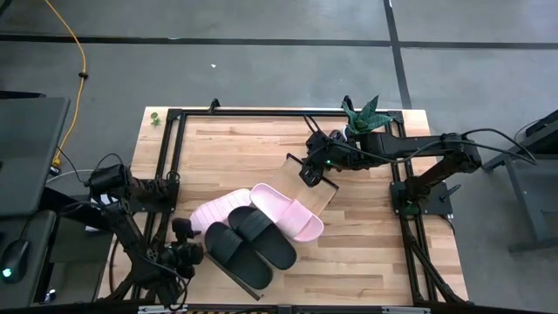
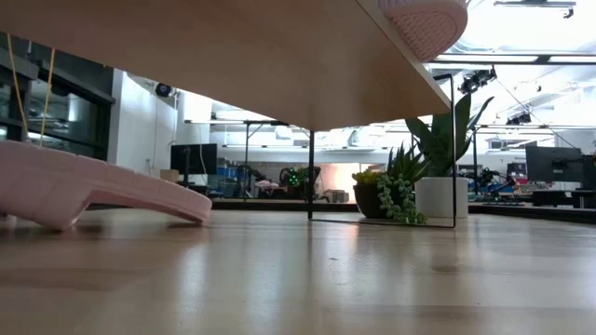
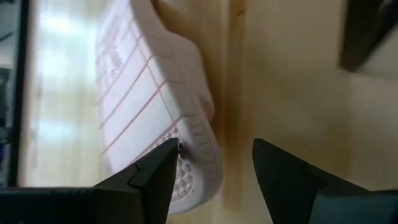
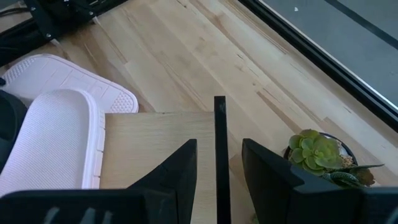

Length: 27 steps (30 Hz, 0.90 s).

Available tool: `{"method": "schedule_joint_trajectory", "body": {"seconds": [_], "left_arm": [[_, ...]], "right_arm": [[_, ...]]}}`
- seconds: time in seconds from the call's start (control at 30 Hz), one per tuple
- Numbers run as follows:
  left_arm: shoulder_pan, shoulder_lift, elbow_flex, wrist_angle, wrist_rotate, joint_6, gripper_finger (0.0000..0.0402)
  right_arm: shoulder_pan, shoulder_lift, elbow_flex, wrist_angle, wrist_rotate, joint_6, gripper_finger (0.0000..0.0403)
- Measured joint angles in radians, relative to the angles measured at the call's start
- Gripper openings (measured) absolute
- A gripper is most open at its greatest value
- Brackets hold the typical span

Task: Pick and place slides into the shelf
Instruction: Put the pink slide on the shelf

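Note:
The shelf (image 1: 317, 197) is a light-wood board on a thin black frame. It stands slantwise on the table, and the low view looks under the shelf's board (image 2: 233, 56). Two black slides (image 1: 248, 246) and one pink slide (image 1: 289, 213) lie on it; the pink slide (image 2: 419, 23) overhangs its edge. The other pink slide (image 1: 216, 212) lies sole up on the tabletop beside it (image 2: 93, 191). My right gripper (image 1: 309, 174) is open at the shelf's far end, its fingers either side of the black frame bar (image 4: 219, 137). My left gripper (image 1: 192, 253) is open, near that overturned slide (image 3: 155, 93).
A potted plant (image 1: 362, 118) stands at the table's far right corner, close to my right arm, and shows as a succulent (image 4: 320, 152). Black rails (image 1: 166, 174) run along the table's left and right sides. Bare tabletop (image 1: 235, 144) lies beyond the slides.

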<state>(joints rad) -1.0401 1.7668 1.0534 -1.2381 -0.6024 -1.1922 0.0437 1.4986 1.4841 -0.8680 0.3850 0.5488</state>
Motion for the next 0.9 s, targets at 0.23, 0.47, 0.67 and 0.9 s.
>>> {"method": "schedule_joint_trajectory", "body": {"seconds": [0.23,0.47,0.67,0.9], "left_arm": [[0.0,0.0,-0.001,-0.09,-0.016,-0.073,0.0197],[0.0,0.015,-0.001,-0.064,-0.02,-0.079,0.0197],[0.0,0.075,-0.001,-0.042,0.003,-0.069,0.0198],[0.0,0.083,-0.001,-0.103,-0.005,-0.094,0.0198]], "right_arm": [[0.0,0.0,0.0,0.003,0.0,0.0,0.0119],[0.0,0.0,0.0,0.004,0.001,0.005,0.0119],[0.0,0.0,0.0,0.004,0.001,0.011,0.0119],[0.0,0.0,0.0,0.004,0.001,0.011,0.0119]]}}
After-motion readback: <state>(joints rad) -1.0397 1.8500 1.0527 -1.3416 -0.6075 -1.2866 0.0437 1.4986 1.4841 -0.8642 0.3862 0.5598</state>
